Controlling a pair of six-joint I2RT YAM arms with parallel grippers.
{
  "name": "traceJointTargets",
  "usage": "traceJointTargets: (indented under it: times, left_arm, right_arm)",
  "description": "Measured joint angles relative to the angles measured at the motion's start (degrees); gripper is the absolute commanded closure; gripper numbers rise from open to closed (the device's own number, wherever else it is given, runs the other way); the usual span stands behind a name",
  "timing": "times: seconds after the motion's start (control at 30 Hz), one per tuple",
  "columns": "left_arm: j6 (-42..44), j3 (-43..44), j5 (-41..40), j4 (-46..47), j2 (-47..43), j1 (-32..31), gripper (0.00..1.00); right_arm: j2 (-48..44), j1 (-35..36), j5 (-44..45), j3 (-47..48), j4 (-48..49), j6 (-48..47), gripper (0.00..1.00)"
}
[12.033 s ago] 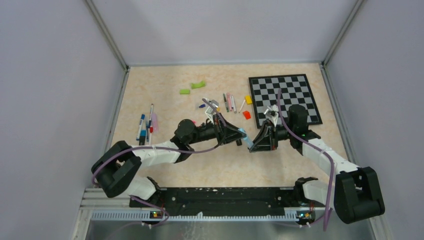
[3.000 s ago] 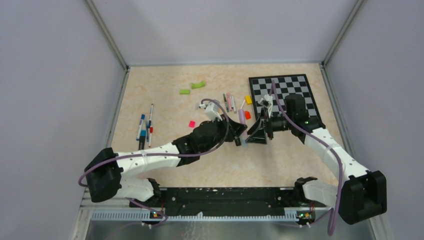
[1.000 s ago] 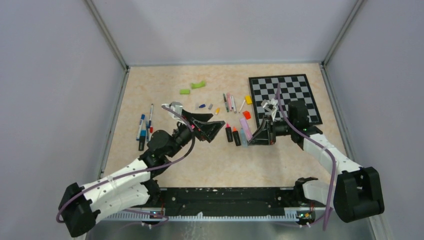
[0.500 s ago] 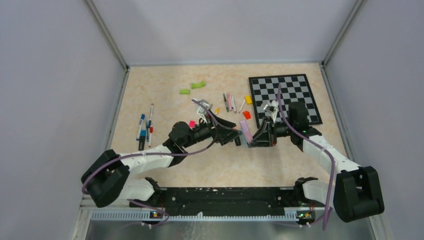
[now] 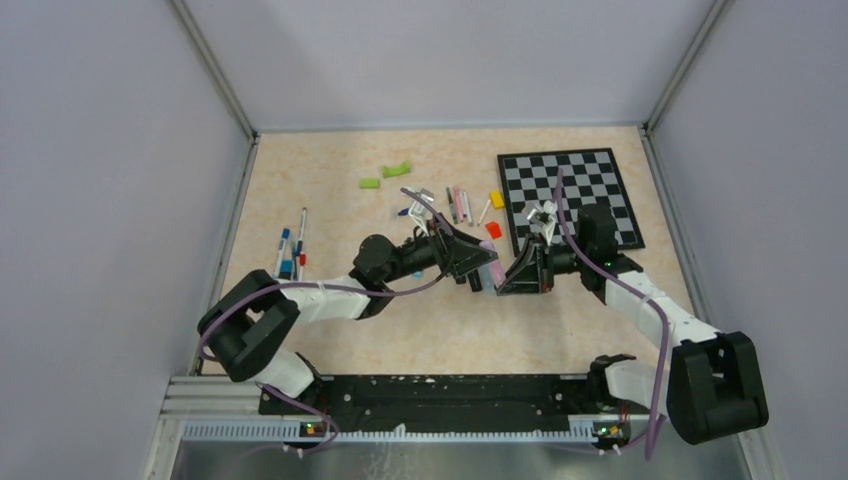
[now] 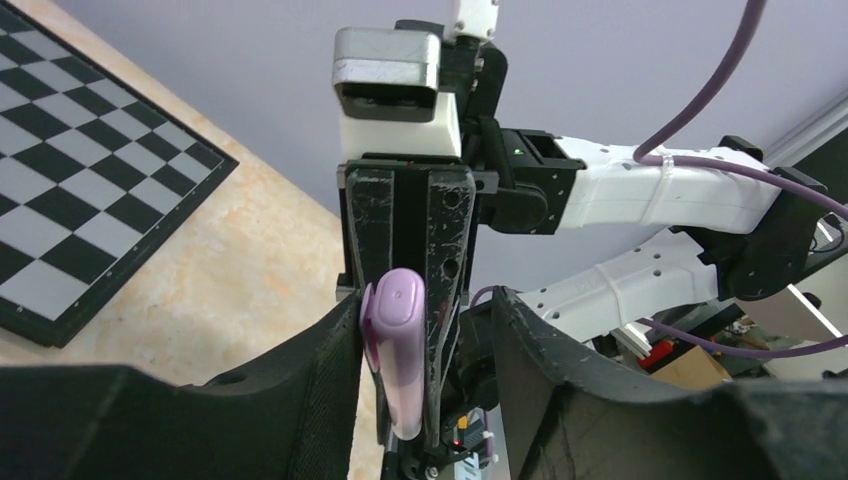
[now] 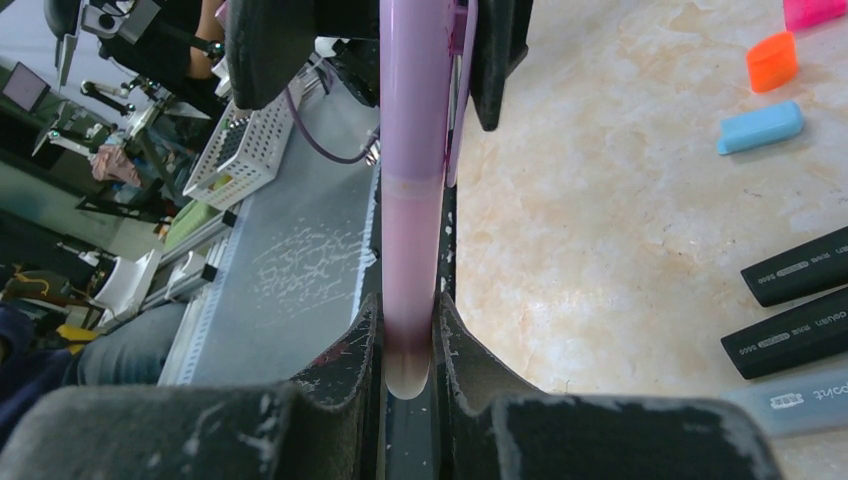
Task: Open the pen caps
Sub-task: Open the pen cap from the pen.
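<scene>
1. Clamping my right gripper (image 7: pixel 408 335) tight on the barrel end of the lilac plastic highlighter pen (image 7: pixel 410 200), I hold it off the table so that its cap faces my other hand.
2. My left gripper (image 6: pixel 428 305) straddles the rounded lilac cap (image 6: pixel 395 330) with jaws half parted. One finger seems to touch it, but there is no clamp yet.
3. Farther out, a loose orange cap (image 7: pixel 770 60) and a blue cap (image 7: pixel 760 128) lie on the beige tabletop (image 7: pixel 600 250), near the black markers (image 7: pixel 800 265).
</scene>
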Motion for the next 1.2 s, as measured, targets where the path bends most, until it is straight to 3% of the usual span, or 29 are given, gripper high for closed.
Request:
traceJointTargets:
  times: [0.1,0.4,0.5,0.63,0.87,1.13,1.2]
  left_arm:
    - [0.00,0.83,0.24,0.13,0.02,0.00,0.58]
    - [-0.09,0.87,0.15,-0.46,0.31,0.07,0.65]
    - [0.04,0.90,-0.15,-0.96,0.31,0.02,0.76]
    - [0.35,1.36,-0.13,-1.86,0.31,0.00,1.00]
    - [1.60,2.89,0.48,-4.31,0.24,1.07,1.00]
    - [4.96,9.20,5.16,-15.43,-1.09,5.73,1.00]
    - [5.07,11.08,2.58,-16.11,-1.36,7.89,1.00]
  right_arm:
    - [0.22,0.00,-0.31,0.00,0.52,0.07,1.00]
    - [0.37,0.02,-0.90,0.00,1.16,0.48,1.00]
    - [0.37,0.02,-1.11,0.00,1.16,0.48,1.00]
    - [0.37,0.04,-1.33,0.00,1.18,0.96,1.00]
    - [0.37,0.04,-1.25,0.00,1.66,1.11,1.00]
    - [0.37,0.13,4.59,0.11,9.29,4.83,1.00]
    - [0.28,0.22,4.55,-0.44,9.62,5.51,1.00]
